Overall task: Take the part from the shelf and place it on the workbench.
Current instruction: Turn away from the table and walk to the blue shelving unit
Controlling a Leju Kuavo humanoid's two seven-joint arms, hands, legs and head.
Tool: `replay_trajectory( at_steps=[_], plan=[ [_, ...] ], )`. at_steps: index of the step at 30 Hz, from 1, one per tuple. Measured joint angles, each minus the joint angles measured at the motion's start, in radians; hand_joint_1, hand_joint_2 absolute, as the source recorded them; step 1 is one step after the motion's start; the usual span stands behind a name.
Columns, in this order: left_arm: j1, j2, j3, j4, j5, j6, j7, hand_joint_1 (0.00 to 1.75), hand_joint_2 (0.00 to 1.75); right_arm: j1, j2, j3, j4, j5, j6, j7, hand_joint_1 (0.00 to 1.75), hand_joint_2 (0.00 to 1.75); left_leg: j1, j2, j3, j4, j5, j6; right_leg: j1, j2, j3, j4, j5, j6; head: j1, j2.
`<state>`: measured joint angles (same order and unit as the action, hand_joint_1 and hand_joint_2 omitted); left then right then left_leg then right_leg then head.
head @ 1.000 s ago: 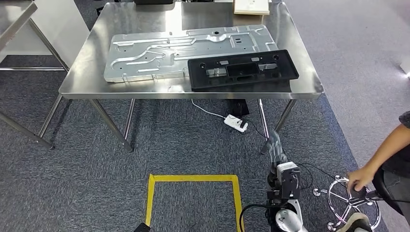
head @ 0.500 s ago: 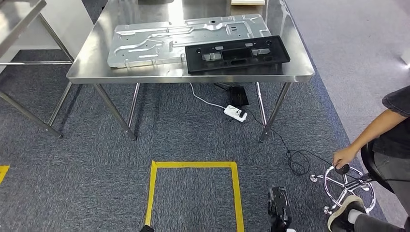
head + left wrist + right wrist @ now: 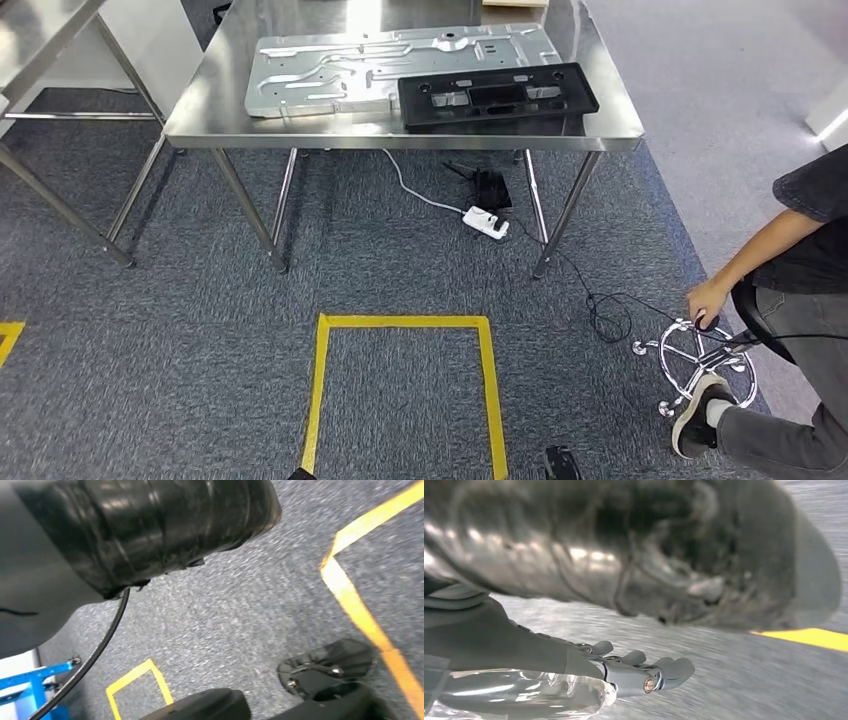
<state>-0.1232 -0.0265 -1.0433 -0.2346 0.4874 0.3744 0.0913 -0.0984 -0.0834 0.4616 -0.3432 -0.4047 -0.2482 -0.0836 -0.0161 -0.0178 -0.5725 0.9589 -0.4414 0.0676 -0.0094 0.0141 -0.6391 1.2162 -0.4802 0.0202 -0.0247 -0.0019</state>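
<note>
Part: black plastic panel (image 3: 497, 95), one of it, lying flat on the workbench (image 3: 620, 135) at the near right of the top; I see no writing on it.
Part axis: its long side runs left to right from my head view, roughly parallel to the bench's near edge, with the right end tipped slightly away from me.
Second piece: one silver stamped metal sheet (image 3: 330, 72), also flat, long axis the same way, just behind and left of the black panel; the panel's left end overlaps or touches it, I cannot tell which.
Workbench: one stainless table on thin legs, standing on grey carpet; a second steel frame (image 3: 60, 200) sits at the left edge.
Floor items: one white power strip (image 3: 486, 222) under the bench with a dark cable (image 3: 600, 310) trailing right; one square of yellow tape (image 3: 405, 385) near me, and a scrap of another at the far left.
Person: seated at the right, one hand (image 3: 706, 302) down at a chrome chair base (image 3: 695, 360).
Right hand (image 3: 634, 672): seen in my right wrist view, fingers stretched out and slightly apart over the carpet, nothing in them.
Left hand: my left wrist view gives carpet and yellow tape; I cannot tell how the fingers lie.
Labels: nothing readable anywhere.
</note>
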Motion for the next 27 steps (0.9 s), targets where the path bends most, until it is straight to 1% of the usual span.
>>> replay_trajectory(
  at_steps=[1, 2, 3, 4, 5, 6, 7, 8, 9, 10, 11, 12, 13, 14, 15, 16, 17, 18, 19, 20, 21, 22, 23, 24, 25, 26, 27],
  plan=[
    [-0.001, -0.001, -0.002, 0.0, -0.002, 0.002, 0.003, 0.0, 0.0, 0.001, 0.002, 0.006, 0.009, 0.013, 0.003, 0.024, 0.0, 0.0, -0.001, -0.005, -0.013, 0.01, 0.003, -0.003, 0.0, 0.016, 0.061, -0.078, 0.003, -0.004, 0.0, 0.0],
    [-0.002, -0.002, -0.003, 0.0, -0.005, 0.003, 0.006, 0.0, 0.0, 0.001, 0.004, 0.014, 0.017, 0.027, 0.007, 0.043, 0.0, 0.0, -0.002, -0.011, -0.023, 0.021, 0.006, -0.008, 0.001, 0.029, 0.111, -0.148, -0.007, -0.007, 0.0, 0.0],
    [-0.003, -0.003, -0.005, 0.0, -0.006, 0.004, 0.008, 0.0, 0.0, 0.0, 0.007, 0.022, 0.025, 0.041, 0.01, 0.055, 0.0, 0.0, -0.002, -0.016, -0.032, 0.031, 0.009, -0.013, 0.002, 0.038, 0.143, -0.196, -0.022, -0.01, 0.0, 0.0],
    [-0.004, -0.004, -0.006, 0.0, -0.009, 0.004, 0.01, 0.0, 0.0, -0.001, 0.011, 0.03, 0.032, 0.056, 0.013, 0.064, 0.0, 0.0, -0.003, -0.022, -0.04, 0.038, 0.013, -0.018, 0.004, 0.038, 0.156, -0.221, -0.035, -0.012, -0.001, 0.0],
    [-0.004, -0.004, -0.007, 0.0, -0.011, 0.004, 0.012, 0.0, 0.0, -0.001, 0.016, 0.039, 0.038, 0.07, 0.016, 0.07, 0.0, 0.0, -0.003, -0.028, -0.045, 0.042, 0.018, -0.024, 0.003, 0.029, 0.156, -0.227, -0.039, -0.016, -0.001, 0.0],
    [-0.004, -0.003, -0.009, 0.0, -0.013, 0.004, 0.013, 0.0, 0.0, 0.0, 0.021, 0.047, 0.044, 0.082, 0.017, 0.073, 0.0, 0.0, -0.002, -0.03, -0.051, 0.048, 0.016, -0.03, 0.002, 0.02, 0.155, -0.229, -0.036, -0.022, 0.0, 0.0],
    [-0.002, -0.003, -0.01, 0.0, -0.015, 0.004, 0.015, 0.0, 0.0, 0.001, 0.025, 0.054, 0.048, 0.091, 0.017, 0.076, 0.0, 0.0, -0.001, -0.027, -0.06, 0.066, 0.003, -0.036, -0.001, 0.011, 0.153, -0.231, -0.032, -0.029, -0.002, 0.0],
    [-0.001, -0.002, -0.011, 0.0, -0.017, 0.004, 0.017, 0.0, 0.0, 0.001, 0.029, 0.06, 0.053, 0.097, 0.017, 0.077, 0.0, 0.0, 0.001, -0.02, -0.077, 0.102, -0.022, -0.042, -0.003, 0.001, 0.151, -0.233, -0.027, -0.036, -0.004, 0.0],
    [-0.001, -0.002, -0.012, 0.0, -0.018, 0.003, 0.018, 0.0, 0.0, 0.001, 0.031, 0.066, 0.057, 0.102, 0.017, 0.078, 0.0, 0.0, 0.006, -0.01, -0.101, 0.158, -0.058, -0.049, -0.003, -0.01, 0.148, -0.233, -0.024, -0.04, -0.006, 0.0],
    [-0.001, -0.002, -0.012, 0.0, -0.02, 0.003, 0.018, 0.0, 0.0, 0.002, 0.033, 0.071, 0.062, 0.108, 0.017, 0.078, 0.0, 0.0, 0.01, -0.004, -0.129, 0.227, -0.096, -0.056, -0.002, -0.02, 0.143, -0.232, -0.021, -0.042, -0.008, 0.0],
    [-0.001, -0.002, -0.013, 0.0, -0.022, 0.003, 0.018, 0.0, 0.0, 0.002, 0.034, 0.077, 0.066, 0.116, 0.017, 0.078, 0.0, 0.0, 0.015, 0.0, -0.154, 0.289, -0.123, -0.062, -0.001, -0.031, 0.139, -0.231, -0.02, -0.043, -0.009, 0.0],
    [0.0, -0.003, -0.014, 0.0, -0.025, 0.003, 0.018, 0.0, 0.0, 0.002, 0.035, 0.084, 0.07, 0.125, 0.017, 0.078, 0.0, 0.0, 0.019, 0.002, -0.165, 0.328, -0.133, -0.068, -0.001, -0.042, 0.135, -0.229, -0.019, -0.042, -0.009, 0.0],
    [0.001, -0.003, -0.015, 0.0, -0.027, 0.003, 0.018, 0.0, 0.0, 0.002, 0.036, 0.091, 0.073, 0.136, 0.017, 0.078, 0.0, 0.0, 0.023, 0.006, -0.157, 0.329, -0.125, -0.071, -0.001, -0.053, 0.131, -0.226, -0.018, -0.041, -0.009, 0.0],
    [0.001, -0.003, -0.017, 0.0, -0.03, 0.002, 0.018, 0.0, 0.0, 0.001, 0.037, 0.099, 0.075, 0.146, 0.016, 0.078, 0.0, 0.0, 0.026, 0.012, -0.129, 0.291, -0.102, -0.074, -0.001, -0.063, 0.129, -0.223, -0.018, -0.04, -0.009, 0.0],
    [0.001, -0.003, -0.019, 0.0, -0.033, 0.002, 0.018, 0.0, 0.0, 0.0, 0.038, 0.107, 0.077, 0.154, 0.016, 0.078, 0.0, 0.0, 0.028, 0.025, -0.084, 0.222, -0.073, -0.074, -0.001, -0.073, 0.127, -0.22, -0.02, -0.038, -0.009, 0.0],
    [0.0, -0.003, -0.021, 0.0, -0.036, 0.002, 0.018, 0.0, 0.0, -0.001, 0.038, 0.116, 0.079, 0.162, 0.015, 0.078, 0.0, 0.0, 0.026, 0.045, -0.038, 0.149, -0.056, -0.072, 0.0, -0.082, 0.126, -0.217, -0.021, -0.035, -0.009, 0.0],
    [-0.002, -0.003, -0.023, 0.0, -0.038, 0.002, 0.018, 0.0, 0.0, -0.002, 0.039, 0.124, 0.081, 0.168, 0.015, 0.078, 0.0, 0.0, 0.022, 0.062, -0.005, 0.095, -0.043, -0.066, 0.0, -0.09, 0.126, -0.216, -0.022, -0.03, -0.008, 0.0],
    [-0.003, -0.003, -0.026, 0.0, -0.038, 0.002, 0.018, 0.0, 0.0, -0.003, 0.04, 0.133, 0.082, 0.174, 0.015, 0.079, 0.0, 0.0, 0.017, 0.075, 0.013, 0.062, -0.042, -0.059, 0.001, -0.097, 0.128, -0.215, -0.023, -0.025, -0.008, 0.0],
    [-0.003, -0.004, -0.028, 0.0, -0.039, 0.002, 0.019, 0.0, 0.0, -0.004, 0.041, 0.14, 0.084, 0.179, 0.014, 0.08, 0.0, 0.0, 0.011, 0.078, 0.016, 0.053, -0.046, -0.051, 0.002, -0.105, 0.129, -0.216, -0.023, -0.019, -0.008, 0.0],
    [-0.003, -0.003, -0.03, 0.0, -0.039, 0.002, 0.019, 0.0, 0.0, -0.005, 0.042, 0.148, 0.084, 0.183, 0.015, 0.081, 0.0, 0.0, 0.009, 0.071, 0.011, 0.051, -0.044, -0.043, 0.002, -0.113, 0.132, -0.217, -0.024, -0.013, -0.008, 0.0],
    [-0.002, -0.003, -0.031, 0.0, -0.039, 0.002, 0.02, 0.0, 0.0, -0.007, 0.043, 0.157, 0.085, 0.186, 0.016, 0.083, 0.0, 0.0, 0.011, 0.063, 0.012, 0.044, -0.043, -0.036, 0.002, -0.116, 0.133, -0.216, -0.027, -0.006, -0.009, 0.0],
    [-0.001, -0.003, -0.033, 0.0, -0.039, 0.002, 0.02, 0.0, 0.0, -0.008, 0.044, 0.165, 0.086, 0.189, 0.016, 0.085, 0.0, 0.0, 0.012, 0.053, 0.013, 0.039, -0.04, -0.03, 0.001, -0.109, 0.13, -0.208, -0.037, 0.0, -0.008, 0.0],
    [-0.001, -0.003, -0.034, 0.0, -0.038, 0.002, 0.021, 0.0, 0.0, -0.009, 0.045, 0.173, 0.088, 0.191, 0.017, 0.087, 0.0, 0.0, 0.014, 0.044, 0.014, 0.033, -0.036, -0.024, 0.0, -0.092, 0.119, -0.181, -0.057, 0.003, -0.006, 0.0],
    [-0.001, -0.003, -0.036, 0.0, -0.038, 0.002, 0.021, 0.0, 0.0, -0.009, 0.045, 0.18, 0.09, 0.193, 0.019, 0.091, 0.0, 0.0, 0.016, 0.035, 0.016, 0.029, -0.033, -0.019, -0.001, -0.069, 0.097, -0.131, -0.087, 0.005, -0.004, 0.0],
    [-0.002, -0.003, -0.037, 0.0, -0.038, 0.002, 0.021, 0.0, 0.0, -0.009, 0.045, 0.187, 0.092, 0.197, 0.021, 0.095, 0.0, 0.0, 0.014, 0.025, 0.014, 0.028, -0.032, -0.016, -0.001, -0.045, 0.066, -0.063, -0.122, 0.004, -0.002, 0.0],
    [-0.003, -0.003, -0.038, 0.0, -0.038, 0.002, 0.022, 0.0, 0.0, -0.007, 0.045, 0.194, 0.094, 0.201, 0.023, 0.099, 0.0, 0.0, 0.012, 0.013, 0.012, 0.03, -0.031, -0.014, -0.001, -0.031, 0.031, 0.008, -0.15, 0.002, -0.001, 0.0],
    [-0.002, -0.004, -0.038, 0.0, -0.038, 0.002, 0.022, 0.0, 0.0, -0.005, 0.045, 0.2, 0.096, 0.206, 0.027, 0.102, 0.0, 0.0, 0.01, 0.0, 0.011, 0.031, -0.031, -0.013, -0.001, -0.024, 0.005, 0.058, -0.162, 0.0, 0.0, 0.0]
  ],
)
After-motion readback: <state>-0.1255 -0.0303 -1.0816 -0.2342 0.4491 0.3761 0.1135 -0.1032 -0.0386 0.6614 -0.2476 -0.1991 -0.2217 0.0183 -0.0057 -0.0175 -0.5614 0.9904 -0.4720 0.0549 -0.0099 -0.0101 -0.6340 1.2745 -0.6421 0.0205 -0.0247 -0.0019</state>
